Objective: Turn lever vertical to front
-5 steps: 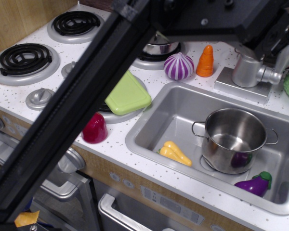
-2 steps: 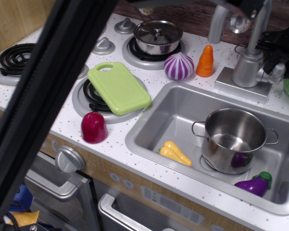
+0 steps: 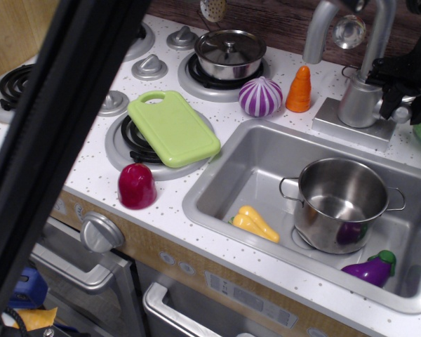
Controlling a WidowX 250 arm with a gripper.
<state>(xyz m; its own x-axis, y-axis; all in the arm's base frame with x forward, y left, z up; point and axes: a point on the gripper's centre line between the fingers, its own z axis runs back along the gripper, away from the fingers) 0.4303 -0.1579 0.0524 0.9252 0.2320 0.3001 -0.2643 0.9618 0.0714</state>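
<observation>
The silver faucet body stands on its grey base behind the sink, with the tall curved spout rising above it. The lever is a short silver-grey stub sticking out to the right of the faucet body; only a small part of it shows. My black gripper comes in from the right edge. Its dark fingers sit on either side of the lever and close against it. The paddle end of the lever is hidden by the gripper.
The sink holds a steel pot, a yellow toy and a purple eggplant. An orange carrot and a striped onion stand left of the faucet. A green board, a red cup and a lidded pot are on the stove. A dark arm link blocks the left.
The arm link swung left, uncovering the stove. My gripper came down from above the faucet onto the lever and has settled slightly lower around it.
</observation>
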